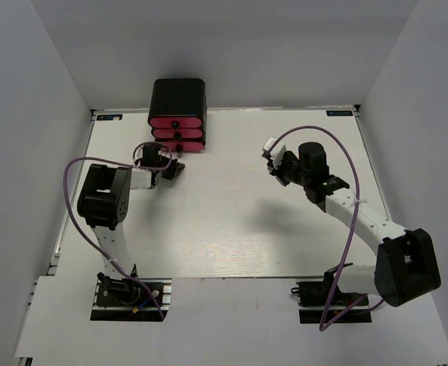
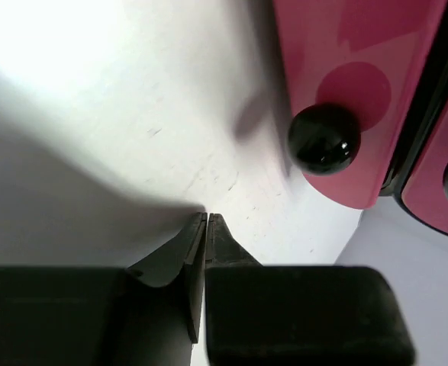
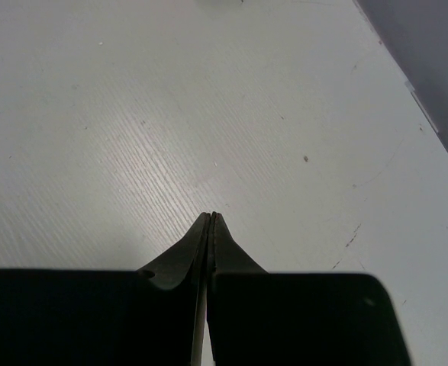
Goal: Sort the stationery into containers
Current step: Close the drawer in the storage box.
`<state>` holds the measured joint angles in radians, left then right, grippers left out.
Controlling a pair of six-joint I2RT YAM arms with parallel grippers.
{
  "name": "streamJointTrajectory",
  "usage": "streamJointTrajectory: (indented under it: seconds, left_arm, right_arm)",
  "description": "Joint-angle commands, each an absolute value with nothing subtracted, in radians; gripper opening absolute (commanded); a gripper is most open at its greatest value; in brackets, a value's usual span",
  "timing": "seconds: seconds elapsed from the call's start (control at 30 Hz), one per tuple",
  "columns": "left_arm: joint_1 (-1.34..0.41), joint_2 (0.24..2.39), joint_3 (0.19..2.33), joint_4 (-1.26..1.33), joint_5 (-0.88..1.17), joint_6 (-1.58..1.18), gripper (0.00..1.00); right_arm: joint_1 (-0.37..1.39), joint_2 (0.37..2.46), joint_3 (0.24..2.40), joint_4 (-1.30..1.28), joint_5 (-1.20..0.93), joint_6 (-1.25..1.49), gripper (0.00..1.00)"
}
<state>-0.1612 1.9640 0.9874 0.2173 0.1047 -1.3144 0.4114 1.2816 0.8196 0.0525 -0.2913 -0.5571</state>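
Inspecting the work area, no stationery shows in any view, so where it lies and how it would handle cannot be told. The containers are present: three pink-red drawers (image 1: 177, 132) stacked in a glossy black box (image 1: 177, 94) at the far edge of the table (image 1: 231, 229), left of centre. All three drawers appear pushed in. By judgement the unit is light moulded plastic, stiff and smooth, and the box could slide on the table if a drawer is pulled sharply. The sound place to take hold is a black round knob (image 2: 324, 138), which the left wrist view shows standing proud of one drawer front. The knob is small, glossy and rounded, so it is likely to slip unless the pads close squarely across its middle. The left gripper (image 2: 207, 219) sits just in front of the drawers, near that knob and apart from it. Its fingers are pressed together with nothing between them, so they would need to part before any grasp. The right gripper (image 3: 211, 217) hangs over bare table on the right, well apart from the drawers, likewise closed and holding nothing.
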Motion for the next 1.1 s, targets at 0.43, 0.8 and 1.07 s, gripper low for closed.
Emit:
streamJointTrajectory:
  seconds: [0.43, 0.8, 1.07]
  left_arm:
    - [-0.14, 1.96, 1.028, 0.158, -0.021, -1.462, 0.18]
    - [-0.13, 2.063, 1.158, 0.135, 0.023, -1.462, 0.35]
    - [-0.13, 2.072, 1.158, 0.146, 0.032, -1.462, 0.5]
  right_arm:
    - [0.4, 1.227, 0.795, 0.077, -0.302, -0.552, 0.0]
    - [0.387, 1.23, 0.79, 0.081, -0.301, -0.555, 0.0]
    - [0.379, 1.243, 0.787, 0.086, -0.308, -0.554, 0.0]
